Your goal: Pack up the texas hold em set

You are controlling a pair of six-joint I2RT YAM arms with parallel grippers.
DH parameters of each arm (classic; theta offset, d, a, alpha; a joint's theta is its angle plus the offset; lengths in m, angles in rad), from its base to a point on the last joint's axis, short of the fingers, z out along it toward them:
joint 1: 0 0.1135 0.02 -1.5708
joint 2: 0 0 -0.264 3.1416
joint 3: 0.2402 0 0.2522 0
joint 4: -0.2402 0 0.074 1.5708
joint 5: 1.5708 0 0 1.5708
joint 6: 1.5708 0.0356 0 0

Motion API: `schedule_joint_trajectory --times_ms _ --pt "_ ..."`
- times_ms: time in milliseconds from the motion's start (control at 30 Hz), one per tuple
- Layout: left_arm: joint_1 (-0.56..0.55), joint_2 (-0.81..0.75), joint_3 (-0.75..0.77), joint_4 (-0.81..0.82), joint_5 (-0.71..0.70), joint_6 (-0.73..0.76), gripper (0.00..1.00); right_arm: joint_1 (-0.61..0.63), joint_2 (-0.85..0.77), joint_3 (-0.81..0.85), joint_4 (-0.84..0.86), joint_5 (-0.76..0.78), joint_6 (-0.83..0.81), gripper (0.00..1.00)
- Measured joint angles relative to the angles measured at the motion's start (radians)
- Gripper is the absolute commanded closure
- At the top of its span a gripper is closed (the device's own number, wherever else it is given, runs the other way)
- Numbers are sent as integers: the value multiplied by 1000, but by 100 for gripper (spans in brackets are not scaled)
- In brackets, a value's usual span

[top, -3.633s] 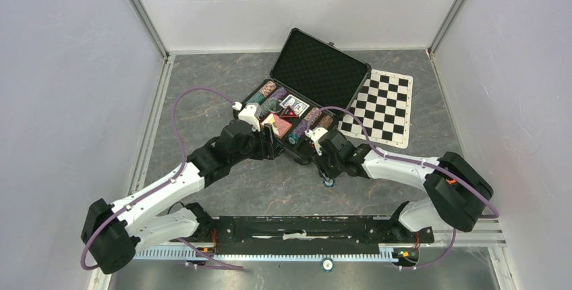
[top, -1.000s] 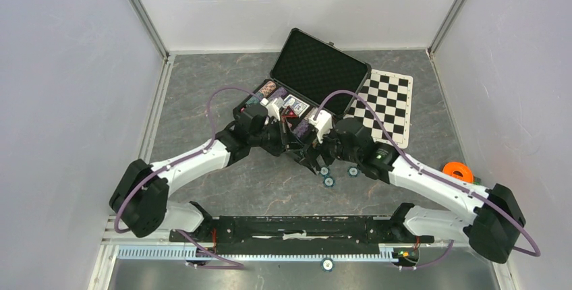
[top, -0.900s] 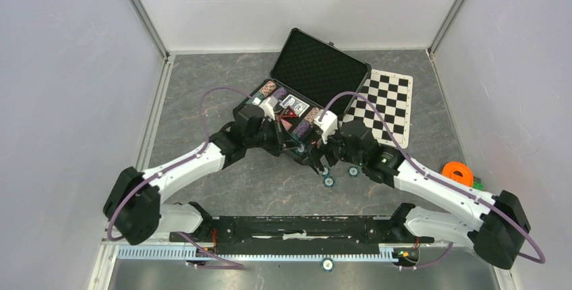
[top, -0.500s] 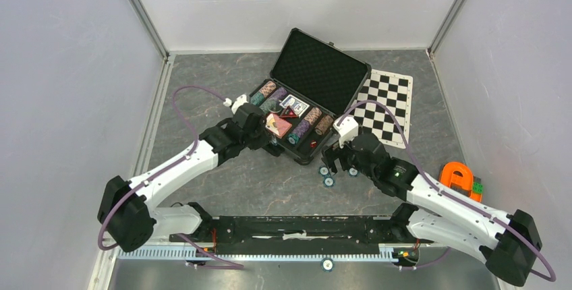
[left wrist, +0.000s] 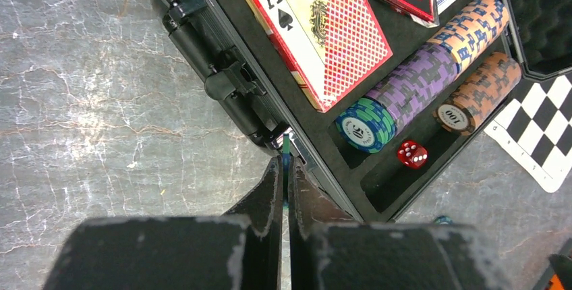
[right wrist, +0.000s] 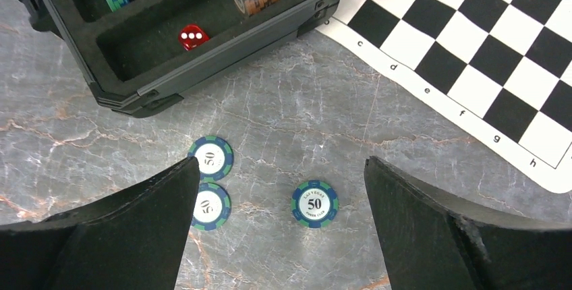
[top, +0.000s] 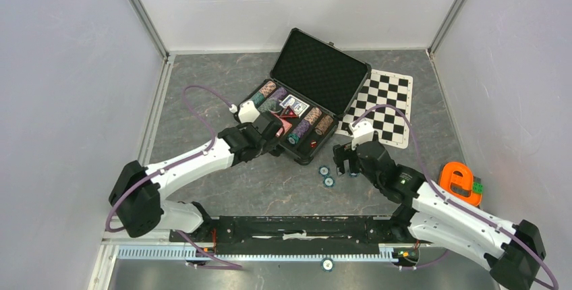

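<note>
The black case [top: 274, 79] lies open at mid table, holding rows of striped chips [left wrist: 418, 77], a red card deck [left wrist: 324, 27] and a red die [left wrist: 411, 154]. My left gripper [left wrist: 285, 163] hangs over the case's near rim [left wrist: 222, 67], shut on a teal poker chip [left wrist: 286, 144] held edge-on. Three loose teal chips lie flat on the table in front of the case: two [right wrist: 210, 157] [right wrist: 210, 206] by my left finger and one [right wrist: 314, 204] between the jaws. My right gripper [right wrist: 280, 163] hovers over them, open and empty.
A black-and-white chequered mat [top: 381, 108] lies right of the case, its corner near the loose chips [right wrist: 485, 54]. An orange piece [top: 459, 182] sits at the far right beside the right arm. The case lid [top: 317, 67] stands tilted back.
The right gripper has drawn back from the case's tray. The left one, still shut, is at the near rim. The right one has settled over the loose chips, jaws wide.
</note>
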Motion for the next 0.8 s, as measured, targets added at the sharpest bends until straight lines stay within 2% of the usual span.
schedule_joint_trajectory --times_ms 200,800 --pt "-18 67 21 5 -19 -13 98 0 -60 -4 11 12 3 4" --pt "-52 114 86 77 -27 -15 98 0 -45 -6 15 19 -18 4"
